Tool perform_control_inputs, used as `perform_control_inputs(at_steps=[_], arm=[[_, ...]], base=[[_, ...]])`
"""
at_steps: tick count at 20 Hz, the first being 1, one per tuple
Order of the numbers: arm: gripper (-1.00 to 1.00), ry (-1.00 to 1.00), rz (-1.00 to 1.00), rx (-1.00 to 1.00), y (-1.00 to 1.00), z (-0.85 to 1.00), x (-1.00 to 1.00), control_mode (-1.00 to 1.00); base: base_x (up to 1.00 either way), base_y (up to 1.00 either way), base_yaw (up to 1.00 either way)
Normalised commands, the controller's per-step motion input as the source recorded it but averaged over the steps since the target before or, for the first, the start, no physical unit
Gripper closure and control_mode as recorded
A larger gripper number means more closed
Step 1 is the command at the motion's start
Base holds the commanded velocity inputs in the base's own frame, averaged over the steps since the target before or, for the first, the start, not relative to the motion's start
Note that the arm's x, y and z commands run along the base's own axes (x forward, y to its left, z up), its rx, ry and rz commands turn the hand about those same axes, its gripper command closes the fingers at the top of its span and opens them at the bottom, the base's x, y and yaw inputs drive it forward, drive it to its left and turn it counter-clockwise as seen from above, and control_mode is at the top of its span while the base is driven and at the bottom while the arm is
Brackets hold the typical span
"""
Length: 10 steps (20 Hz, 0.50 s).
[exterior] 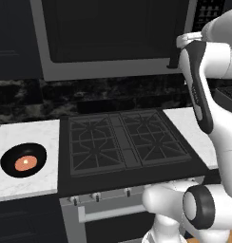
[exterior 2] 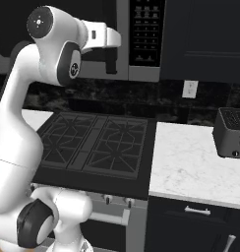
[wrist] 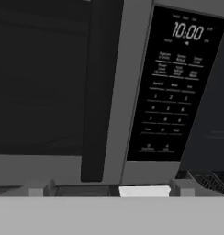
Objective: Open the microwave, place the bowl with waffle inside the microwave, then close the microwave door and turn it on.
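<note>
Nearest us, the bowl with waffle (exterior: pixel 24 160) sits on the white tabletop (exterior: pixel 27 185) left of the stove (exterior: pixel 122 142). Our pincer (exterior 2: pixel 110 64) is up high, jaws spread wide, nothing held, close to the microwave door (exterior: pixel 113 33) handle (wrist: pixel 98 92). Microwave (exterior 2: pixel 141 39) shut, panel (wrist: pixel 176 87) right.

A black gas stove (exterior: pixel 122 140) fills the middle of my left base view. White marble table (exterior 2: pixel 191 162) sits lower right in my right base view, a dark toaster (exterior 2: pixel 232 132) at its right edge, a wall outlet (exterior 2: pixel 190 89) above.
</note>
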Motion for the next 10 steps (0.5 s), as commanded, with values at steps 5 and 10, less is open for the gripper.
perform_control_inputs(at_steps=[5, 10], arm=[[-1.0, 0.01, 0.04, 0.05, -0.08, -0.1, 0.1, -1.0], [-1.0, 0.07, 0.11, 0.05, 0.22, -0.04, 0.02, -1.0]], base=[[0.0, 0.0, 0.0], [0.0, 0.0, 0.0]])
